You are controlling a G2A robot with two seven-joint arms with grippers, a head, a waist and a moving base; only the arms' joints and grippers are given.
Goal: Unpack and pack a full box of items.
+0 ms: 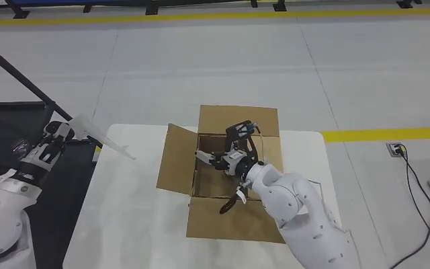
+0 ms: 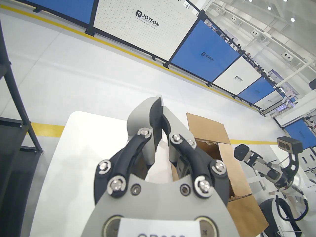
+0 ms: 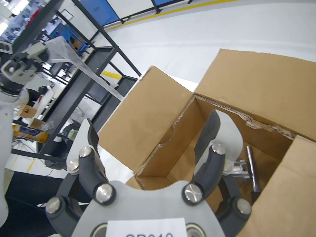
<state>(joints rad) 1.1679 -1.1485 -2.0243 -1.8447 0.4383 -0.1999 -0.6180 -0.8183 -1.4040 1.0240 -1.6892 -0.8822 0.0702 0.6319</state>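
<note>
From the top camera I see the open cardboard box point(image 1: 235, 222) standing in the middle of the white bench point(image 1: 127, 215) with three flaps folded outward and the right one lying inward over part of the opening. My right gripper point(image 3: 150, 134) hangs over the box's opening. Its jaws are spread wide with nothing between them, and the dark pads face each other across the gap. Through the right wrist camera I look past those jaws into the box, where a shiny metal part point(image 3: 249, 159) with a straight rod lies at the bottom against one inner wall. I cannot tell what else is in there, since the near flap and the gripper hide much of the floor. My left gripper point(image 1: 70, 126) is well apart from the box, out beyond the bench's left edge and raised above it. Its jaws are pinched tight on one end of a clear plastic sheet point(image 1: 107, 142). The sheet sticks out from them as a long narrow strip that slopes down over the corner of the bench, its free end short of the box. A black rack point(image 3: 81, 35) stands on the floor just beside the bench on that side.
</note>
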